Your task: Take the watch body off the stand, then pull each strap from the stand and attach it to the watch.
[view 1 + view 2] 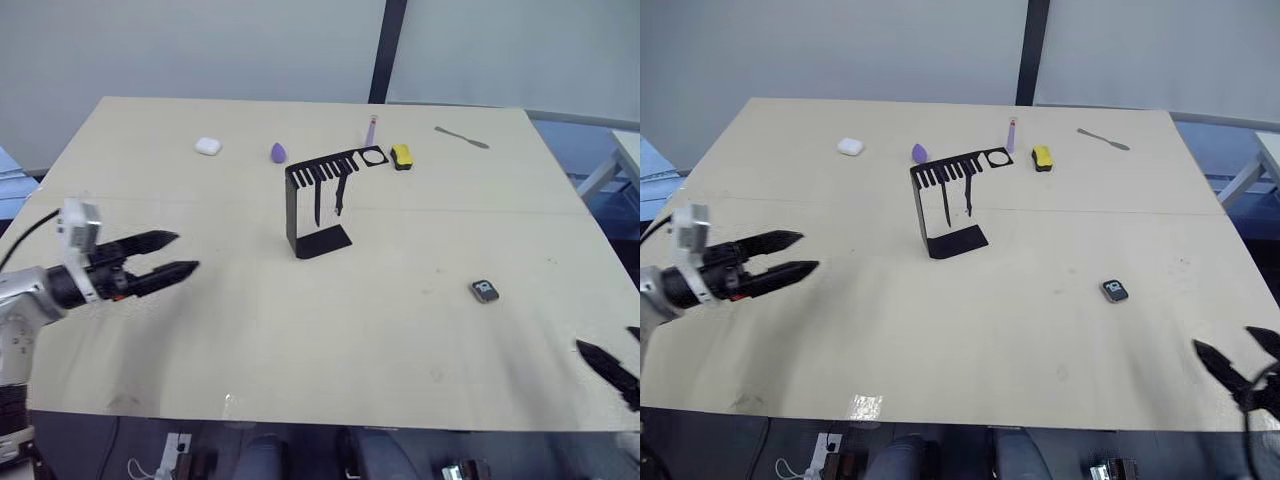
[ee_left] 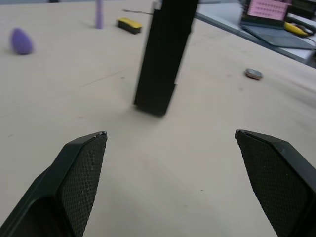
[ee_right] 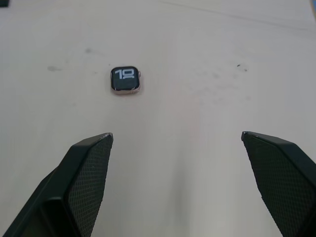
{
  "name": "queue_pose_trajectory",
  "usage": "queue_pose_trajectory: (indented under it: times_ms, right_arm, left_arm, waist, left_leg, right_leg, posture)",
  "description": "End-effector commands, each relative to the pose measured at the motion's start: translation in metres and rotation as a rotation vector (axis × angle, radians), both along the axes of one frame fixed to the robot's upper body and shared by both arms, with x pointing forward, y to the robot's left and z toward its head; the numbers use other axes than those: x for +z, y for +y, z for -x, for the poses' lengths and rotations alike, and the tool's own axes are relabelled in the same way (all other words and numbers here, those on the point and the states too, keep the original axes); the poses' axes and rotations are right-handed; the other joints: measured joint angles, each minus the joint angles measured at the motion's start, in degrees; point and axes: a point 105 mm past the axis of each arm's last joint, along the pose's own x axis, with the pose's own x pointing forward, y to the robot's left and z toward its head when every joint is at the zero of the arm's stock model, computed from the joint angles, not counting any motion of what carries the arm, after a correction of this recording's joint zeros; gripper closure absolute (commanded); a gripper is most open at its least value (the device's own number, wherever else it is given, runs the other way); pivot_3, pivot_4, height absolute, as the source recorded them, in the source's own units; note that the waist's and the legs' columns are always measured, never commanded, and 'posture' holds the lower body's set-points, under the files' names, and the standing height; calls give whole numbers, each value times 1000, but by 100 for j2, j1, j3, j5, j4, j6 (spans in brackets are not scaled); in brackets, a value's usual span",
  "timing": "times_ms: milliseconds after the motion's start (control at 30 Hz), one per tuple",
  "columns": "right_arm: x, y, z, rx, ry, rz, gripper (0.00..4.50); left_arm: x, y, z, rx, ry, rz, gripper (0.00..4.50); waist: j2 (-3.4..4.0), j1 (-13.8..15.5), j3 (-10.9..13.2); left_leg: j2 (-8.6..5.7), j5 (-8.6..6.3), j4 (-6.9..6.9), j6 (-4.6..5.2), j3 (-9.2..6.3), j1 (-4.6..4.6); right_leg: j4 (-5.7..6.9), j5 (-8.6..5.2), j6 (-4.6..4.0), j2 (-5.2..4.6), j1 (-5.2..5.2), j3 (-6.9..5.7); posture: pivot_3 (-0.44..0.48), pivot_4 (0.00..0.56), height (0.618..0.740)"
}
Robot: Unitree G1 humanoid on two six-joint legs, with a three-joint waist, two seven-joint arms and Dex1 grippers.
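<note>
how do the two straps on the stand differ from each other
The left strap hangs lower and looks longer; the right strap ends higher and looks shorter. The left strap hangs from a slot nearer the stand's upright, the right strap from one nearer the round hole. Both are dark, narrow, and hang straight down above the base.

Watch body [image 3: 125, 80] flat, off stand [image 1: 318, 200]

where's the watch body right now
The watch body lies flat on the table, off the stand and toward the robot's right of it, nearer the open right gripper than anything else.
</note>
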Motion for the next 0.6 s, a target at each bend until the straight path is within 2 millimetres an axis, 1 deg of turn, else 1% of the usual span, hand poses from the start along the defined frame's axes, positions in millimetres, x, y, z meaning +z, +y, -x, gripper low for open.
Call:
queue_pose_trajectory:
  times_ms: [33, 100, 167, 267, 367, 400, 467, 500, 600]
  right_arm:
    - [17, -7, 4, 19, -55, 19, 42]
    - [23, -6, -2, 29, -85, 15, 42]
    - [27, 6, -11, 72, -114, -4, 42]
    - [31, 38, -26, 180, -143, -29, 42]
    - [40, 82, -42, 321, -192, -64, 42]
    - [42, 101, -47, 387, -206, -72, 42]
    - [45, 124, -51, 463, -219, -81, 42]
    - [47, 139, -55, 515, -232, -93, 42]
    - [51, 172, -63, 621, -257, -124, 42]
  left_arm:
    - [4, 22, 0, 89, -49, -43, 0]
    - [6, 15, 0, 69, -62, -38, 0]
    - [6, -1, 1, 17, -74, -47, 0]
    - [1, -34, 1, -64, -89, -82, 0]
    - [4, -73, 0, -114, -105, -18, 0]
    - [0, -87, 0, -132, -112, -36, 0]
    - [-6, -104, 0, -139, -125, -67, 0]
    - [-7, -112, -9, -82, -135, -59, 0]
    - [-13, -125, -28, 73, -147, -54, 0]
  waist:
    - [-1, 0, 0]
    - [-8, -2, 1]
    - [-7, -1, 1]
    - [-4, -1, 0]
    - [-4, 0, 0]
    - [-4, 1, 1]
    - [-3, -11, 1]
    - [-3, -7, 1]
    - [-5, 7, 0]
  left_leg:
    - [0, -1, 0, 1, 0, -2]
    - [0, -1, 1, 2, 1, -5]
    - [0, -1, 1, 1, 1, -6]
    - [0, -1, 1, 0, 0, -7]
    - [0, 2, 3, -4, 0, -8]
    - [0, 2, 6, -5, -1, -10]
    - [0, 4, 8, -8, -3, -11]
    - [0, 6, 8, -13, -2, -12]
    - [0, 19, 14, -36, -4, -14]
  right_leg:
    - [-3, 0, 0, -2, 0, 0]
    - [-4, 0, 1, -4, -1, 0]
    - [-3, 1, 1, -7, -1, -2]
    - [-1, 1, 1, -6, -2, -3]
    - [5, 1, 2, -5, -2, -3]
    - [8, 1, 2, -4, -4, -4]
    - [8, 2, 3, -3, -6, -5]
    - [7, 2, 4, -1, -6, -5]
    - [4, 4, 7, 2, -4, -6]
  posture:
    - [0, 150, 740]
    - [0, 150, 740]
    - [0, 150, 740]
    - [0, 150, 740]
    - [0, 150, 740]
    - [0, 150, 740]
    - [0, 150, 740]
    - [0, 150, 740]
    - [0, 150, 740]
